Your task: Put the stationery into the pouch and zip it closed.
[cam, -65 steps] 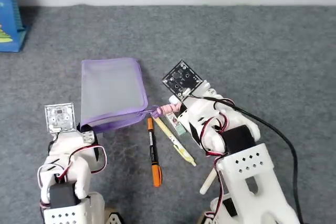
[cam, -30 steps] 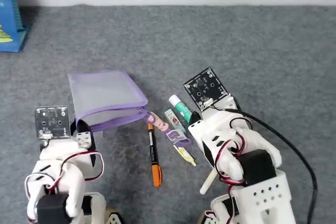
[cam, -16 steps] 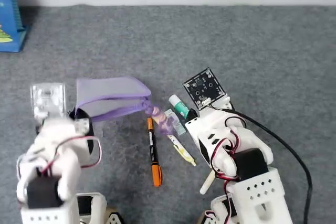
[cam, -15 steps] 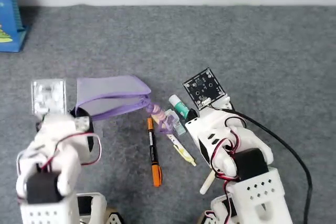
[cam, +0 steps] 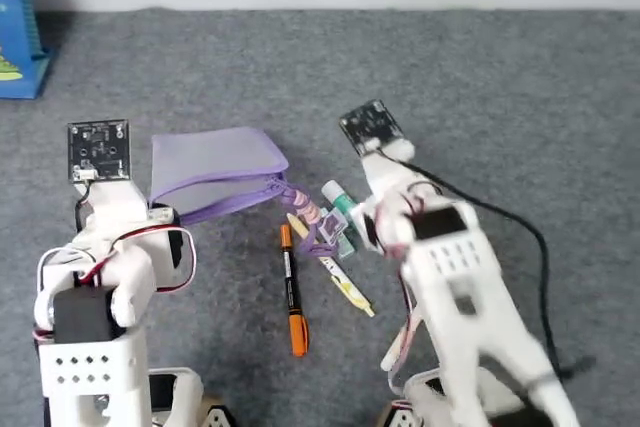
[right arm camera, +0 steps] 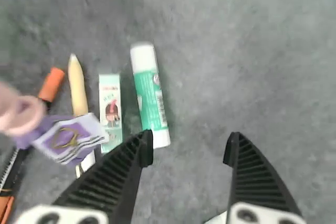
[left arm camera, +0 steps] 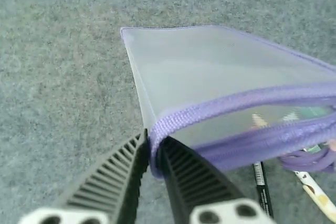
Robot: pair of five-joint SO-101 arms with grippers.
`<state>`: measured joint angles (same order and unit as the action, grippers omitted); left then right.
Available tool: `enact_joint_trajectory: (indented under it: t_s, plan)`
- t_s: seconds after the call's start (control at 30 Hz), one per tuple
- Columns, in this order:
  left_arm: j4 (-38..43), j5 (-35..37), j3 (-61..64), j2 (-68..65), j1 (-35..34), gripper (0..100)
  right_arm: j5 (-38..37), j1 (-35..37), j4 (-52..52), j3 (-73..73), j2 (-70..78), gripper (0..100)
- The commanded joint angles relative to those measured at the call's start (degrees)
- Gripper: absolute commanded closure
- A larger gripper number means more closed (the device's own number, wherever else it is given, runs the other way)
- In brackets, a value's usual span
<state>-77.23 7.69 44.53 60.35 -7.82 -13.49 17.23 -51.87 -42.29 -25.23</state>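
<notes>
A: Left tool (left arm camera: 152, 156)?
B: Clamped on the pouch (left arm camera: 210, 72) corner (zipper end cut off).
A: Right tool (right arm camera: 189, 140)?
B: Spread open above the glue stick (right arm camera: 149, 95), on the bench (cam: 500, 77) near the pouch mouth.

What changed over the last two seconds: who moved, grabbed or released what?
The right gripper came off the zipper pull, drew back, then swung forward and now hangs open over the glue stick. The left gripper, shut on the pouch corner, lifted that edge and tilted the pouch. The orange pen and pencil stayed put.
</notes>
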Motion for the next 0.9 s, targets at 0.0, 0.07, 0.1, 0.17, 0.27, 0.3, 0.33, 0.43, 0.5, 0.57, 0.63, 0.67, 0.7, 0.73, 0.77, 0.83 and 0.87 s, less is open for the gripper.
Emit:
enact_joint_trajectory:
  t_s: [0.0, 0.07, 0.1, 0.17, 0.27, 0.3, 0.33, 0.43, 0.5, 0.57, 0.63, 0.67, 0.7, 0.73, 0.77, 0.83, 0.87]
  plan:
    - [0.0, 0.8, -5.7, -0.4, 0.4, 99, 0.1, -0.4, 0.9, 9.1, 10.9, 77.9]
    - [-0.9, 1.6, -7.7, -0.4, 0.4, 99, 0.1, -0.4, 0.8, 12.0, 15.7, 77.9]
    - [-1.4, 2.1, -8.7, -0.4, 0.4, 99, 0.1, -0.4, 0.8, 13.1, 17.6, 77.9]
    - [-3.0, 2.8, -10.7, -0.4, 0.4, 99, 0.1, 0.3, 0.7, 14.9, 20.5, 77.9]
    - [-4.2, 2.8, -11.6, -0.4, 0.4, 99, 0.1, 2.6, 0.9, 15.9, 22.2, 77.9]
    - [-4.4, 2.8, -11.5, -0.4, 0.4, 99, 0.1, 3.4, 0.9, 16.4, 22.5, 77.9]
    - [-4.4, 2.8, -11.3, -0.4, 0.4, 99, 0.1, 4.0, 0.9, 17.0, 22.7, 77.9]
    - [-4.2, 2.8, -10.4, -0.4, 0.4, 99, 0.0, 4.5, 1.9, 18.0, 22.9, 77.9]
    - [-4.2, 2.8, -9.9, -0.4, 0.5, 99, 0.0, 4.6, 3.7, 18.1, 23.0, 77.9]
    - [-4.2, 2.8, -9.4, -0.4, 0.5, 99, 0.0, 4.8, 5.1, 18.3, 24.3, 77.9]
    - [-4.2, 3.3, -9.0, -0.4, 1.0, 99, 0.0, 4.8, 6.1, 19.3, 27.0, 77.9]
    - [-4.2, 3.6, -8.7, -0.3, 1.7, 99, 0.0, 4.8, 6.3, 20.0, 28.9, 77.9]
    - [-4.3, 3.6, -8.4, -0.3, 2.4, 99, 0.0, 4.8, 6.0, 21.1, 30.8, 77.9]
    - [-4.4, 3.6, -8.2, -0.3, 3.1, 99, 0.0, 4.8, 5.7, 22.4, 33.0, 78.2]
    - [-4.4, 3.6, -8.0, -0.3, 3.6, 99, 0.0, 4.8, 5.2, 23.6, 35.0, 78.3]
    - [-4.2, 3.6, -7.8, -0.3, 3.9, 99, 0.0, 4.8, 2.7, 26.5, 38.5, 78.3]
    - [-4.1, 3.6, -7.7, -0.3, 3.7, 99, 0.0, 4.8, 0.9, 28.3, 40.1, 78.4]
